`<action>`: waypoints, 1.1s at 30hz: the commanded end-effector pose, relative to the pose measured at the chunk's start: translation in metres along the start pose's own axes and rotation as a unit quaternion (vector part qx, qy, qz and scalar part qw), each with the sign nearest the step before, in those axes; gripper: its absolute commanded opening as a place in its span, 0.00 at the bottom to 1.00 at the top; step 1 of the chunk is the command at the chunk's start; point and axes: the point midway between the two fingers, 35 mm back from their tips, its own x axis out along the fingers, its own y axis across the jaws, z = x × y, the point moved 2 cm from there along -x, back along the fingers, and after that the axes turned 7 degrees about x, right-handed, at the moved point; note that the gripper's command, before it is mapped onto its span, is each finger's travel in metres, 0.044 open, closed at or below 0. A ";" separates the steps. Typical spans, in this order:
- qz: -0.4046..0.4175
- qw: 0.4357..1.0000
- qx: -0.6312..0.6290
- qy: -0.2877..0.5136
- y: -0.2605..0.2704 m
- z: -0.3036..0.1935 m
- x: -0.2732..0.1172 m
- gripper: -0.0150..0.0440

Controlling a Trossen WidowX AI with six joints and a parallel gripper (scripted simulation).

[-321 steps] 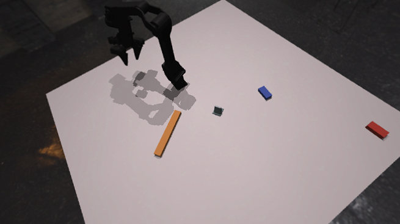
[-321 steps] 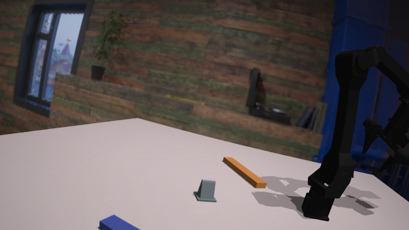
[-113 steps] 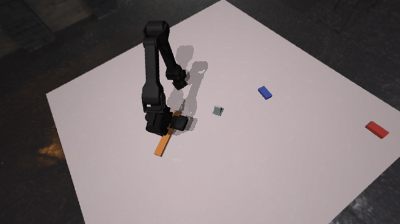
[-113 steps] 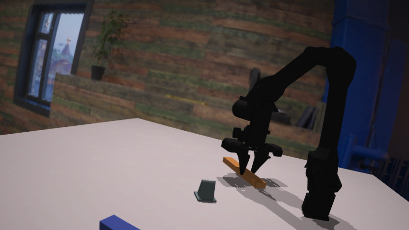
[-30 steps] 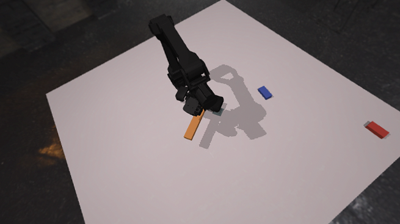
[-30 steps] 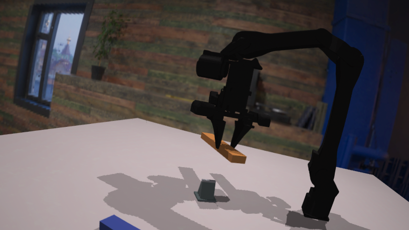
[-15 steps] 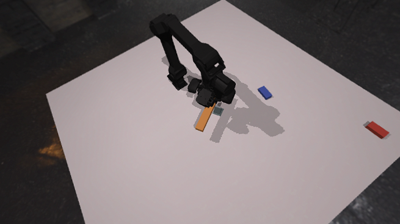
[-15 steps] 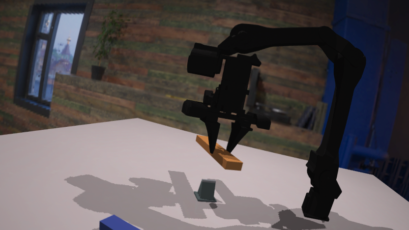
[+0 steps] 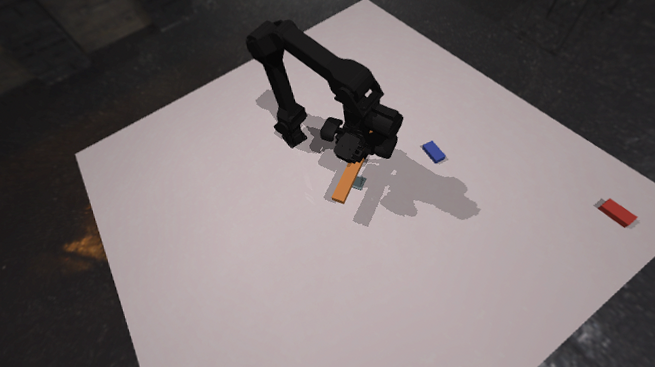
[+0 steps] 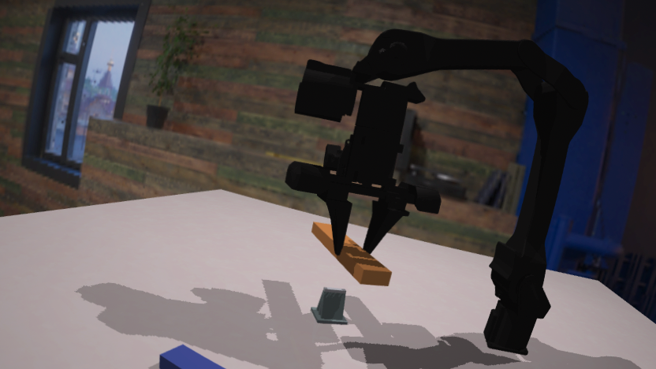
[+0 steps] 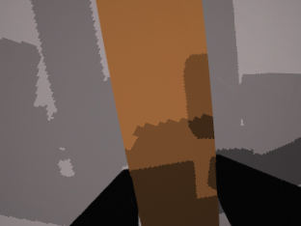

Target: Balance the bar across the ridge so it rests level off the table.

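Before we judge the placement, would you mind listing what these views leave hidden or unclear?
- Wrist view: the ridge is out of sight, covered by the orange bar held in the tool; the bar's ends are cut off by the frame.
- Top view: the ridge is tiny and partly covered by the bar, so their alignment is unclear.
- Exterior view: the blue block is cut off by the bottom edge; the red block is out of frame.

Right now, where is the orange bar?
In the exterior view the orange bar hangs clamped in the gripper, above the grey ridge, not touching it.
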 end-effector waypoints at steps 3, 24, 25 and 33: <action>0.000 1.000 0.004 -0.001 0.001 -0.003 0.008 0.25; 0.000 1.000 0.004 -0.001 0.000 -0.002 0.042 0.25; 0.000 1.000 0.004 -0.001 0.000 -0.002 0.043 0.25; 0.000 1.000 0.004 -0.001 0.001 -0.002 0.043 0.25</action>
